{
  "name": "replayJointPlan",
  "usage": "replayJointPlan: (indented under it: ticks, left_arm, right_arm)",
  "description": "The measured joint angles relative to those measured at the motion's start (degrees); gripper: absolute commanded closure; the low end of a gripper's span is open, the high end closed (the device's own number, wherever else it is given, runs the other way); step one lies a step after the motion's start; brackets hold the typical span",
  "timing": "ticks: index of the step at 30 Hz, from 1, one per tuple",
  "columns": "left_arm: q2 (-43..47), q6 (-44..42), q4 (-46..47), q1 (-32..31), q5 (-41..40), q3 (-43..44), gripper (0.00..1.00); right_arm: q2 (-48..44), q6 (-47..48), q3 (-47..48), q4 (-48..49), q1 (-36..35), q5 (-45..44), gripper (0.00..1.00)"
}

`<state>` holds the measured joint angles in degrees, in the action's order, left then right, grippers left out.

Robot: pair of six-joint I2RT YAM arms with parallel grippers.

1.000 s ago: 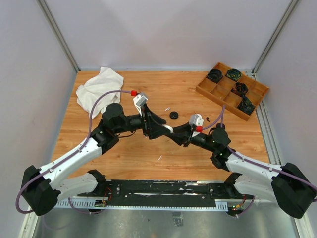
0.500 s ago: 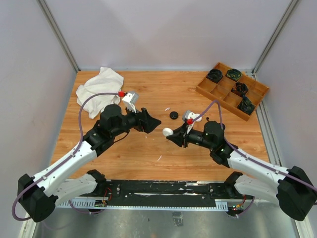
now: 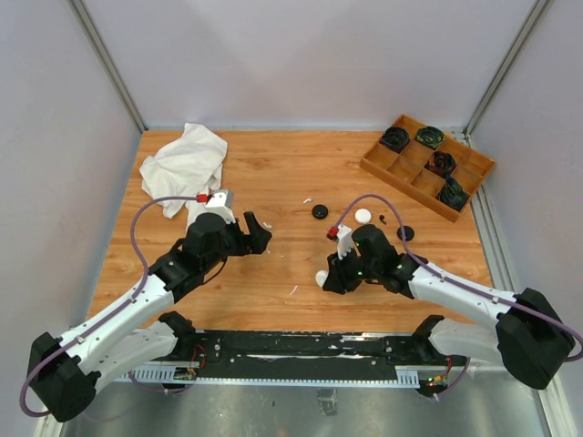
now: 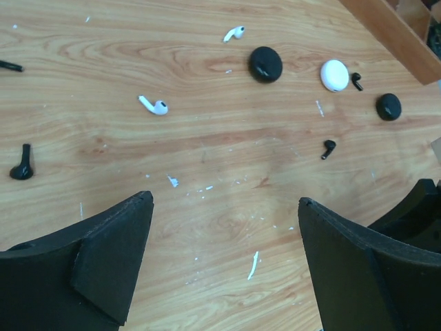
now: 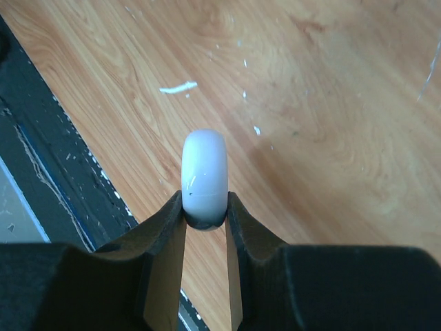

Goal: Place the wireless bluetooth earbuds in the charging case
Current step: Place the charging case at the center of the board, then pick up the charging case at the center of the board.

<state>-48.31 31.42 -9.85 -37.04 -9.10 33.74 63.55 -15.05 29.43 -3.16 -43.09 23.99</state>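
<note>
R ARM GRIPS CASE, L ARM WAITS. At bottom centre of its wrist view, the right gripper (image 5: 204,204) is clamped on a white case (image 5: 204,169). The case is held edge-on, just above the table (image 5: 331,103) by the front edge. Its lid seam looks closed.

The left gripper (image 4: 226,200) hovers w/ fingers wide apart and nothing between them, over the loose pieces. In its frame:
- a white earbud (image 4: 154,105) at upper left-centre
- a second white earbud (image 4: 235,32) at top centre
- a black case (image 4: 265,64) just right of that
- a second white case (image 4: 335,75) at upper right
- a black earbud (image 4: 329,148) at centre right

From overhead, a wooden tray (image 3: 375,168) sits upper right and a cloth (image 3: 182,164) upper left.

Step in hand, by the look of it: case secured, no bud picked up yet. The next move prob. calls for setting the case down on the table and letting go. Then the L arm would pinch a white bud, which is tiny and lies flat, so it needs a well-centred close.
</note>
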Motion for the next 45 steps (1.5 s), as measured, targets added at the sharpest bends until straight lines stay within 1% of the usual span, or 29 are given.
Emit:
replayJointPlan:
  ticks: [3, 8, 11, 16, 18, 19, 25, 32, 35, 38, 45]
  left_arm:
    - [0.2, 0.8, -0.2, 0.1, -1.2, -1.0, 0.08]
    - [0.2, 1.9, -0.2, 0.1, -3.5, -2.3, 0.07]
    - [0.2, 2.3, -0.2, 0.2, -4.5, -3.0, 0.07]
    - [0.2, 3.2, -0.1, 0.2, -5.5, -3.7, 0.07]
    - [0.2, 3.4, 0.0, 0.2, -5.7, -3.9, 0.07]
    - [0.2, 3.5, 0.1, 0.2, -5.8, -4.1, 0.07]
    - [0.2, 3.6, 0.5, 0.2, -6.6, -4.6, 0.07]
    - [1.7, 3.5, 1.1, 0.2, -7.9, -5.7, 0.06]
    - [2.2, 3.5, 1.6, 0.6, -8.3, -6.3, 0.06]
    - [3.0, 3.6, 2.1, 1.3, -8.5, -7.3, 0.06]
    - [5.1, 3.6, 2.8, 3.3, -8.5, -9.5, 0.06]
  right_arm:
    - [2.3, -0.9, 0.0, -2.4, 0.2, 0.0, 0.95]
    - [8.0, -1.7, 0.8, -3.8, 1.1, 1.1, 0.92]
    - [11.3, -2.0, 1.8, -4.0, 1.8, 2.0, 0.89]
    - [12.3, -3.1, 1.9, -4.4, 4.4, 3.3, 0.78]
    - [12.1, -3.5, 1.8, -4.7, 6.1, 3.4, 0.71]
    - [12.0, -3.6, 1.8, -4.9, 6.8, 3.5, 0.70]
    - [10.2, -4.3, 1.8, -7.8, 8.2, 2.7, 0.55]
    - [6.7, -4.0, 2.9, -13.5, 8.4, -1.4, 0.42]
    - [5.4, -3.3, 5.3, -16.6, 8.8, -4.2, 0.37]
    - [4.5, -2.3, 8.2, -18.6, 9.3, -7.5, 0.34]
    - [5.0, 0.1, 13.9, -20.5, 15.1, -14.4, 0.25]
